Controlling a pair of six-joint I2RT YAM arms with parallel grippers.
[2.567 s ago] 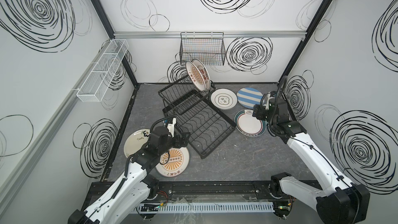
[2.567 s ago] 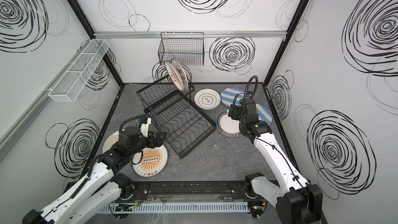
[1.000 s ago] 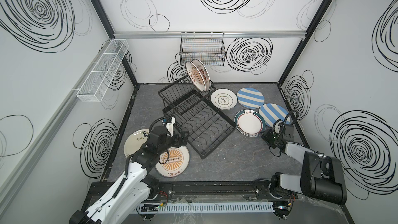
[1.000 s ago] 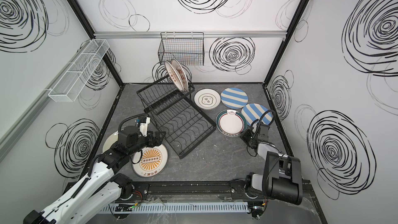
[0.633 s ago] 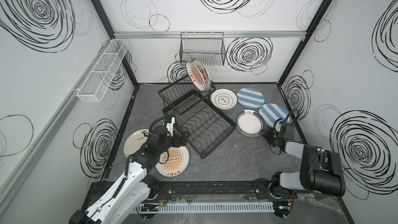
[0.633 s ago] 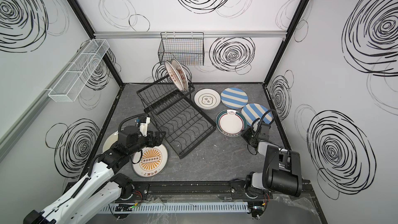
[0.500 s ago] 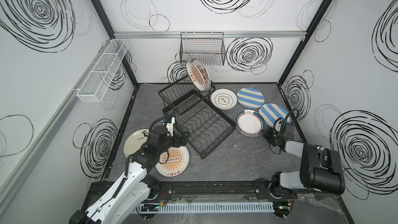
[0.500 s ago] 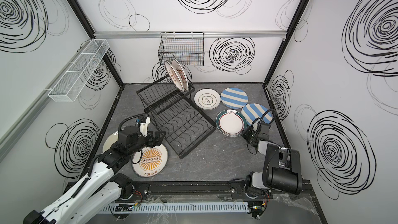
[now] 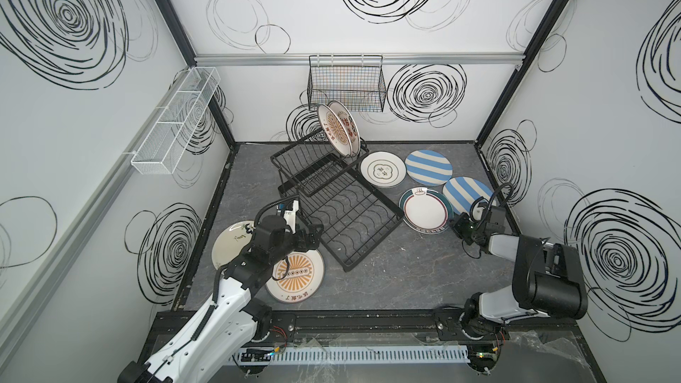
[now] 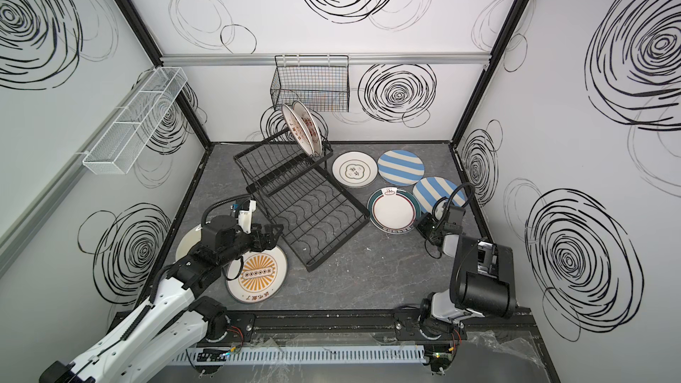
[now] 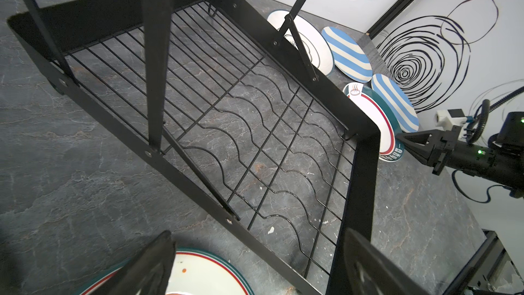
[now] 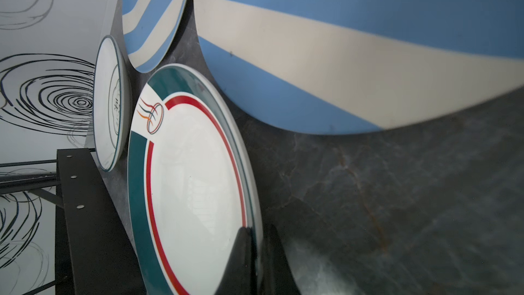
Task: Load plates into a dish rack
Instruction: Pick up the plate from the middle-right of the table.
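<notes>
At the green-red rimmed plate (image 9: 423, 211), the right gripper (image 12: 256, 229) has closed onto its rim; left gripper (image 11: 258, 232) gapes empty.

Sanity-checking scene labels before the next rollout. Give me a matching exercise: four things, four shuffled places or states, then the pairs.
Things:
1. green-red rimmed plate
2. white emblem plate
3. cream script plate
4. dish rack's lower tray

Places or states:
A. partly hidden under the left arm
B. holds no plates
C. rim clamped by the right gripper
D. flat on the table beside the raised basket

Pairs: 1-C, 2-D, 3-A, 4-B
</notes>
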